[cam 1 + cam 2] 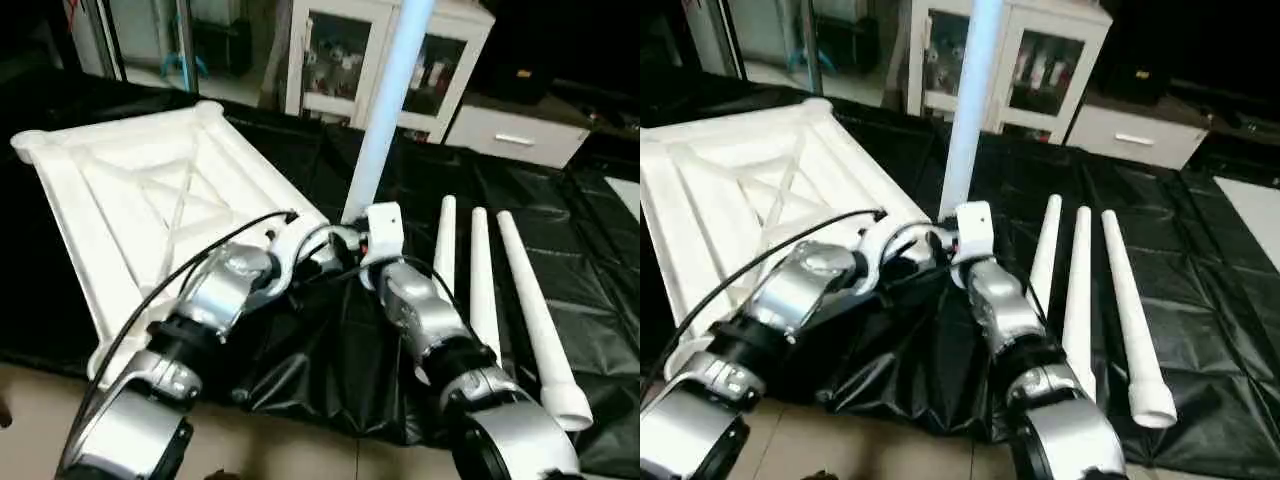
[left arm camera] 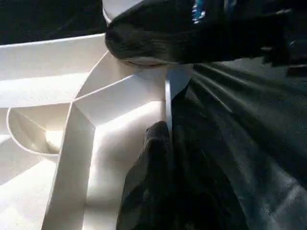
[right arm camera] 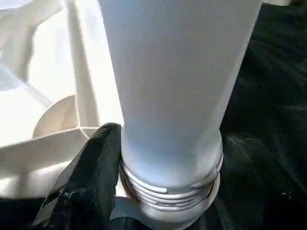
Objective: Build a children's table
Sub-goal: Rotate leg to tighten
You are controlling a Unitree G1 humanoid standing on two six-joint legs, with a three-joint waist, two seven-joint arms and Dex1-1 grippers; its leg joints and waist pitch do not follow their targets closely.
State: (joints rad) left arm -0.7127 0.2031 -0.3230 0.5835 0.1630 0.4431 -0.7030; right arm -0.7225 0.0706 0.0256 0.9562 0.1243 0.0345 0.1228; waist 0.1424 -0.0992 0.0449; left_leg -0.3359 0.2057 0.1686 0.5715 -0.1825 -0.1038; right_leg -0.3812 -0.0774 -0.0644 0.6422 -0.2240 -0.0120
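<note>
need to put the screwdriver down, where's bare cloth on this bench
Bare black cloth lies right of the three loose white tapered legs, toward the far corner. Crowded: the near corner of the white ribbed square tabletop, where both grippers meet at the upright white tube leg.

Both silver forearms converging forward, left tool [image 1: 318,252] closed, right tool [image 3: 144,191] parted
</note>
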